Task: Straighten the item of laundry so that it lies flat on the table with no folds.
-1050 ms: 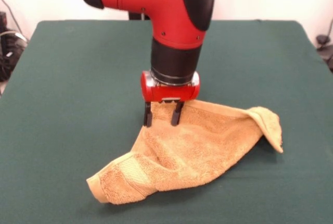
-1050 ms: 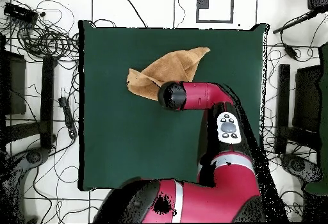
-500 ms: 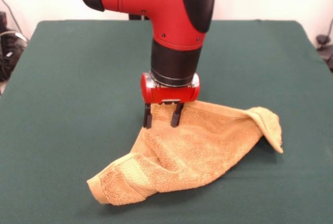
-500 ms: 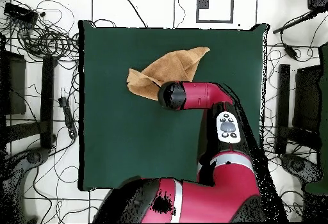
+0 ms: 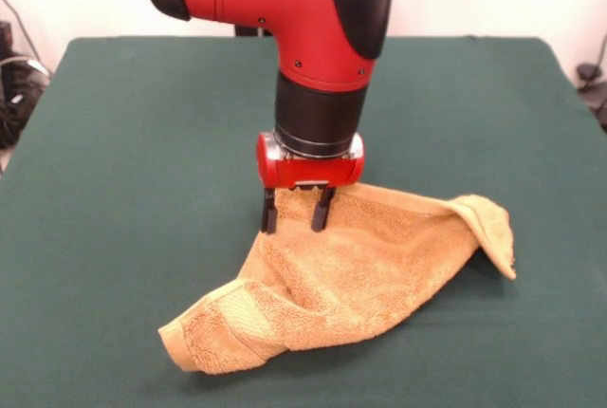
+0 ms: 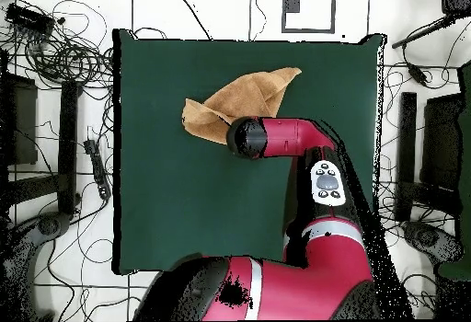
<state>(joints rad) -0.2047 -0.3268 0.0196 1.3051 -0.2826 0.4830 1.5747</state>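
The towel (image 5: 351, 275) lies crumpled on the bench (image 5: 123, 142), folded into a rough triangle, one corner turned over at its end. The gripper (image 5: 297, 211) stands at the towel's edge, jaws parted, tips at the cloth; contact cannot be confirmed. In the overhead view the arm (image 6: 276, 139) hides the gripper and part of the towel (image 6: 248, 93). The arm's upper part is cut off in the front view.

Nubby terry towel (image 5: 351, 280); matt felt table (image 5: 142, 142); glossy plastic arm (image 5: 285, 0)
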